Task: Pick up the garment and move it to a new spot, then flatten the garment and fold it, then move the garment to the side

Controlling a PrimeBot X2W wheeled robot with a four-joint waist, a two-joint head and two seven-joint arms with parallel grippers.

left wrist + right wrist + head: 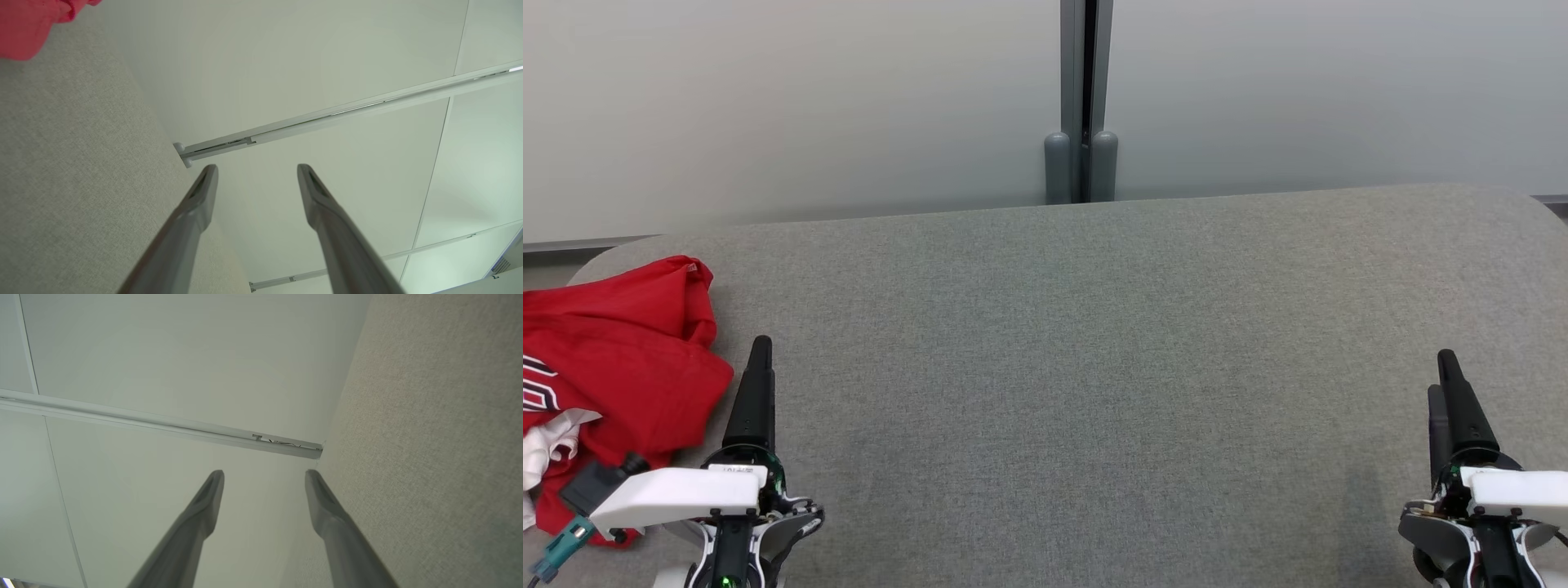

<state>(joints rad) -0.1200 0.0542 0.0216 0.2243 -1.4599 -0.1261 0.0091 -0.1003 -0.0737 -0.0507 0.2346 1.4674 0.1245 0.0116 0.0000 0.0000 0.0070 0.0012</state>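
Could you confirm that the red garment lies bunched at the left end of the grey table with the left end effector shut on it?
Not quite: the left end effector is open and holds nothing, as the left wrist view shows. The red garment does lie bunched at the left end of the grey table.

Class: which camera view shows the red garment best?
The head view: the red garment lies crumpled at the left edge of the table. The left wrist view catches one red corner; the right wrist view faces table and wall.
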